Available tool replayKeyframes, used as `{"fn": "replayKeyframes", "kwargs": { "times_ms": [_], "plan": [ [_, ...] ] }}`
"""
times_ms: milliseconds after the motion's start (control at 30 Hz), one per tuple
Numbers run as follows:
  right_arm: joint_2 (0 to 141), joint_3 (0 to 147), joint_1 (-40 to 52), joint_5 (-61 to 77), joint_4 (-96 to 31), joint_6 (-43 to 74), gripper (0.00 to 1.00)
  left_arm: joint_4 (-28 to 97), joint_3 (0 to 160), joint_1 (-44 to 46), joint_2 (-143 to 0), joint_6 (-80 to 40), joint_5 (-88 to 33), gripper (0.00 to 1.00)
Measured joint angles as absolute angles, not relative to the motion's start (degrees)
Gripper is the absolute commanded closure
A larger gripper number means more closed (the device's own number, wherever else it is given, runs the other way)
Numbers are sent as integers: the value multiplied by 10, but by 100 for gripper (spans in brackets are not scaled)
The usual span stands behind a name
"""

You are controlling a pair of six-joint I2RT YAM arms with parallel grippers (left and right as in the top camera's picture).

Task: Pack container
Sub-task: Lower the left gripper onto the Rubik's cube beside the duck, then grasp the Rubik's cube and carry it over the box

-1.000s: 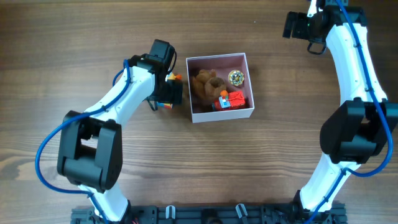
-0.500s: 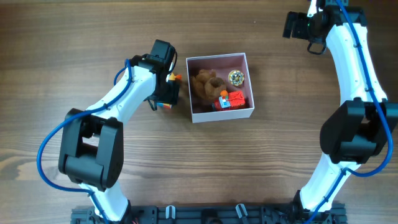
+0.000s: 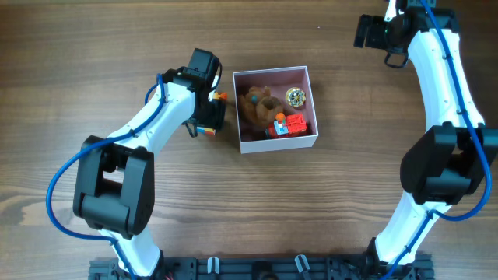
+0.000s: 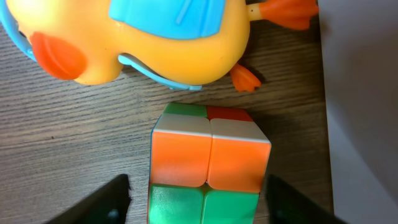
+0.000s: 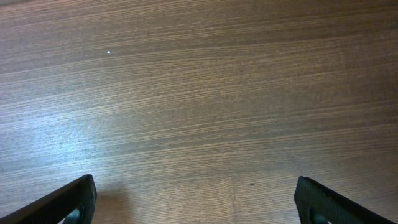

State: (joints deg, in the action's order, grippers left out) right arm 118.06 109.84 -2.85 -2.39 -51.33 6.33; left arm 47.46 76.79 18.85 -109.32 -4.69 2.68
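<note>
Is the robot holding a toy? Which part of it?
Nothing is held. The left gripper is open around the colourful cube, not squeezing it; the right gripper is open and empty.

The left arm (image 3: 152, 124) and right arm (image 3: 445, 85) are clad in white shells, with black joint housings (image 3: 113, 190) and blue cables (image 3: 49, 194).

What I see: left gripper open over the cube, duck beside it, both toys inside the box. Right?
Wrong on one point: cube and duck sit on the table outside the box wall, per the left wrist view. The left gripper is open over the cube, duck beside it.
</note>
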Motion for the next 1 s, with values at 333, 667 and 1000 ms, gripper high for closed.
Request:
{"fn": "replayKeyframes", "kwargs": {
  "times_ms": [333, 667, 1000],
  "plan": [
    [1181, 1098, -29, -24, -513, 63, 0, 474, 768, 189, -1093, -37, 23, 57],
    [1181, 1098, -29, -24, -513, 63, 0, 519, 800, 189, -1081, -35, 22, 50],
    [1181, 1098, -29, -24, -513, 63, 0, 530, 808, 199, -985, -35, 10, 48]
  ]
}}
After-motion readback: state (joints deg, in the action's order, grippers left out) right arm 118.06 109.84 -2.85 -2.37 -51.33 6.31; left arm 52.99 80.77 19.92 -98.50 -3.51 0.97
